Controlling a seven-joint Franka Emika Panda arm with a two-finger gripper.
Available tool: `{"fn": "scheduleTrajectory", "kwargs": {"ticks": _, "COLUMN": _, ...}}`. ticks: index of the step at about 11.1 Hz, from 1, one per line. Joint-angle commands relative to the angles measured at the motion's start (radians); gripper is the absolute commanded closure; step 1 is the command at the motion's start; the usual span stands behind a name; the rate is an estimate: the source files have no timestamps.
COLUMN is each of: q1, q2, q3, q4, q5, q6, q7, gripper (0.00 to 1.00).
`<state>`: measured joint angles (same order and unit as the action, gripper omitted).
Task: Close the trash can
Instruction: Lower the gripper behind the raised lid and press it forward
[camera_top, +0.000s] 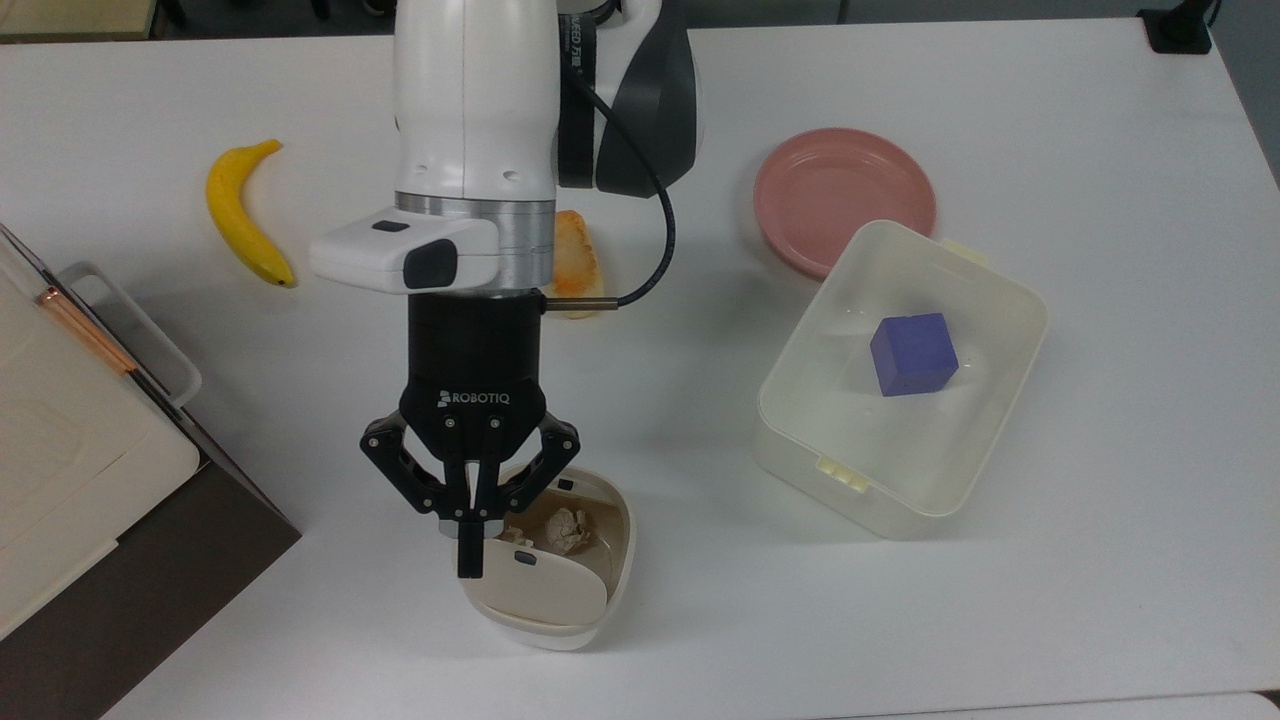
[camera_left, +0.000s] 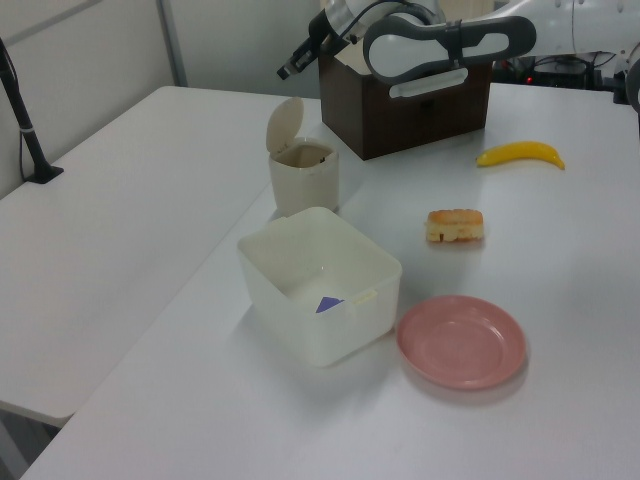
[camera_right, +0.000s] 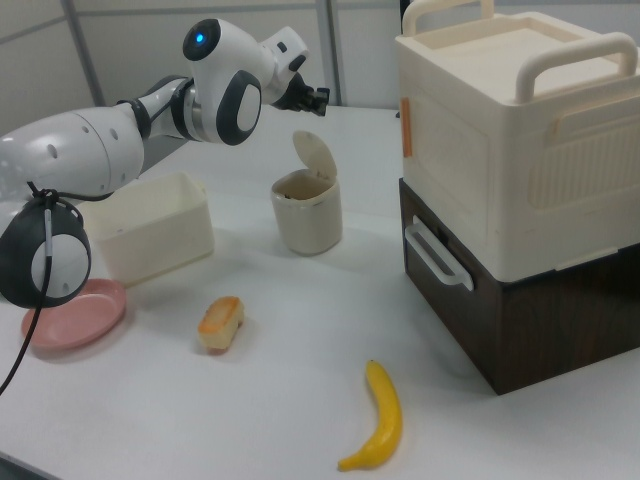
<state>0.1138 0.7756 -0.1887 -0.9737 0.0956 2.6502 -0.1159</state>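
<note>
Pincer (camera_top: 468, 560) fingers are pressed together with nothing between them, and it hangs in the air above the open trash can (camera_top: 548, 560), well clear of it in height, as the left view (camera_left: 288, 70) and the right view (camera_right: 318, 97) both show. The trash can stands on the white counter (camera_top: 1050, 560), between the brown and cream box (camera_top: 70, 480) on the top view's left and the white container (camera_top: 905, 380) holding a blue cube (camera_top: 912, 353) on the top view's right. Its lid (camera_top: 530, 592) stands nearly upright on its hinge, the dark button facing the opening, and crumpled paper (camera_top: 565, 528) lies inside. What the coming move turns on, as I judge it, is which side of the raised lid the fingertips are on. In the top view the tips overlap the lid's upper edge toward the top view's left corner, so they seem to be almost over the lid rather than behind it. In the left view the lid (camera_left: 284, 124) leans away from the bin's mouth on the left view's left, and the pincer is higher and slightly further along the same side. To close it, the tips would probably need to reach the lid's outer face and push it toward the opening, across the hinge line. A banana (camera_top: 240, 215), a piece of bread (camera_top: 575, 268) and a pink plate (camera_top: 845, 195) lie further off and play no part.
</note>
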Motion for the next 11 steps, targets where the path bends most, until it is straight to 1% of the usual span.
{"fn": "scheduleTrajectory", "kwargs": {"ticks": 1, "q1": 0.03, "q2": -0.05, "q3": -0.017, "q4": -0.089, "q5": 0.015, "q6": 0.014, "q7": -0.036, "gripper": 1.0}}
{"fn": "scheduleTrajectory", "kwargs": {"ticks": 6, "q1": 0.023, "q2": -0.044, "q3": -0.017, "q4": -0.094, "q5": 0.013, "q6": 0.014, "q7": -0.048, "gripper": 1.0}}
{"fn": "scheduleTrajectory", "kwargs": {"ticks": 8, "q1": 0.023, "q2": -0.044, "q3": -0.014, "q4": -0.131, "q5": 0.013, "q6": 0.014, "q7": -0.059, "gripper": 1.0}}
{"fn": "scheduleTrajectory", "kwargs": {"ticks": 11, "q1": 0.024, "q2": -0.044, "q3": -0.014, "q4": -0.143, "q5": 0.012, "q6": 0.016, "q7": -0.06, "gripper": 1.0}}
